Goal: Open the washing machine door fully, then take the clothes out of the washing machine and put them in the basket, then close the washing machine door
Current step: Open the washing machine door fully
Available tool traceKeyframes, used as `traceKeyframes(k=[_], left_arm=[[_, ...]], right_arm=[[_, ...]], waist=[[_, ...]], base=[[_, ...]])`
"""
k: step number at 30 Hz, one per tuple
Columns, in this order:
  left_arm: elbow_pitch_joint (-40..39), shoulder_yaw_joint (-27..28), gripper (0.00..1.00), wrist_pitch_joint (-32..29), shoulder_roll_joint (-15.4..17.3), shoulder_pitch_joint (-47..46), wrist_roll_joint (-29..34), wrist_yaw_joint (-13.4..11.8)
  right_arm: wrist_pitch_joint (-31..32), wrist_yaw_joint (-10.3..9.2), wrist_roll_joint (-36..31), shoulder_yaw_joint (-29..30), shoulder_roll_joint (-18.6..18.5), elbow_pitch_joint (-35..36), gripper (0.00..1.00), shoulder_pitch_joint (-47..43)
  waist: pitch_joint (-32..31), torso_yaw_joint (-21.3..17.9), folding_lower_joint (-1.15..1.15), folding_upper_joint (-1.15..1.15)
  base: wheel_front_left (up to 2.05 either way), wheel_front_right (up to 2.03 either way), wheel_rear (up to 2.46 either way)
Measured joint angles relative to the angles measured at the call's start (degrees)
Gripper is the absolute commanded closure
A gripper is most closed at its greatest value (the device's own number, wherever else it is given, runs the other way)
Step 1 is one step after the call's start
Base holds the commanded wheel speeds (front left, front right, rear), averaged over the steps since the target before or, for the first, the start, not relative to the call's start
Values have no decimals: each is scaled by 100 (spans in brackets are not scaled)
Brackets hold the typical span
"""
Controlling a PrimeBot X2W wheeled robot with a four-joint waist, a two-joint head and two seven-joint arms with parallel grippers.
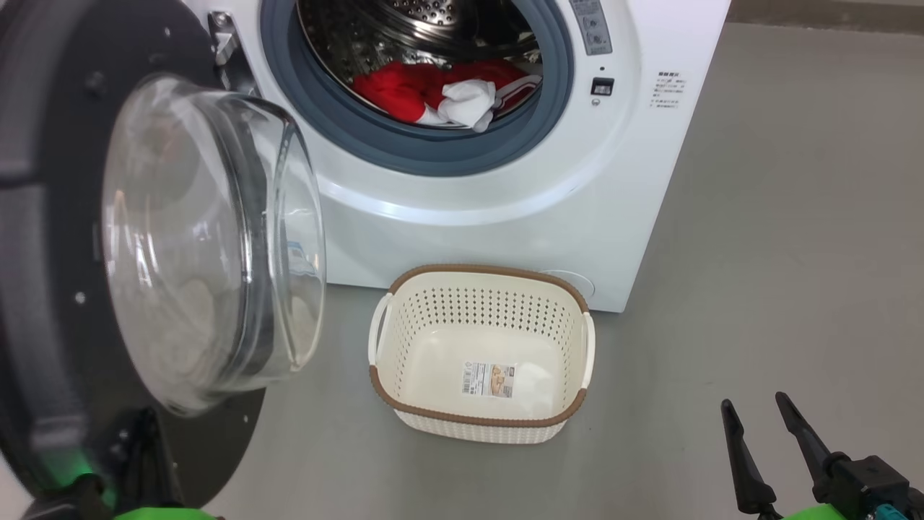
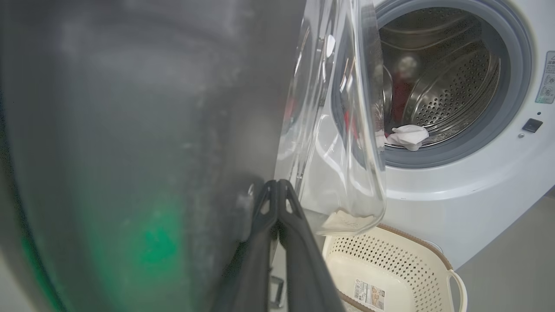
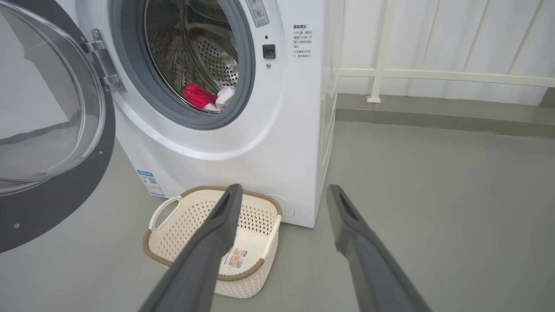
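Washing machine door (image 1: 65, 238): standing open, with left gripper (image 2: 277, 185) closed against it.
Clothes (image 1: 404, 90): lying in drum (image 1: 404, 29) — basket (image 1: 484, 269) waiting.
Right gripper (image 3: 284, 190): hanging spread.

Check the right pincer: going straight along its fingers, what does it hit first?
Likely the washing machine, on its white front just right of the drum. The open right pincer aims there, passing above the basket. Depth is hard to judge, so it's a best guess.

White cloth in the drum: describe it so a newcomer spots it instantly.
Find the white washing machine with its door open. At the drum's front lip lies a crumpled white cloth. Unlike the bright red garments around it, it is all white.
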State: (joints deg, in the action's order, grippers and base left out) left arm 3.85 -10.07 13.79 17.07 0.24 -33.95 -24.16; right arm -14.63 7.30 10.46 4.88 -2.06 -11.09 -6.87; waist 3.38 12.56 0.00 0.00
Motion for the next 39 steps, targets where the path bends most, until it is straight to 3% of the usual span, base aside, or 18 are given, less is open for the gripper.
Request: traceKeyframes(k=[26, 39], left_arm=[[794, 1957, 100, 100, -2, -667, 115, 731], [1123, 2658, 100, 99, -280, -831, 471, 1152]], right_arm=[[0, 0, -45, 129, -225, 240, 0, 415], [0, 0, -45, 135, -282, 237, 0, 471]], waist=[[858, 80, 0, 0], [837, 150, 0, 0]], base=[[0, 0, 0], [0, 0, 0]])
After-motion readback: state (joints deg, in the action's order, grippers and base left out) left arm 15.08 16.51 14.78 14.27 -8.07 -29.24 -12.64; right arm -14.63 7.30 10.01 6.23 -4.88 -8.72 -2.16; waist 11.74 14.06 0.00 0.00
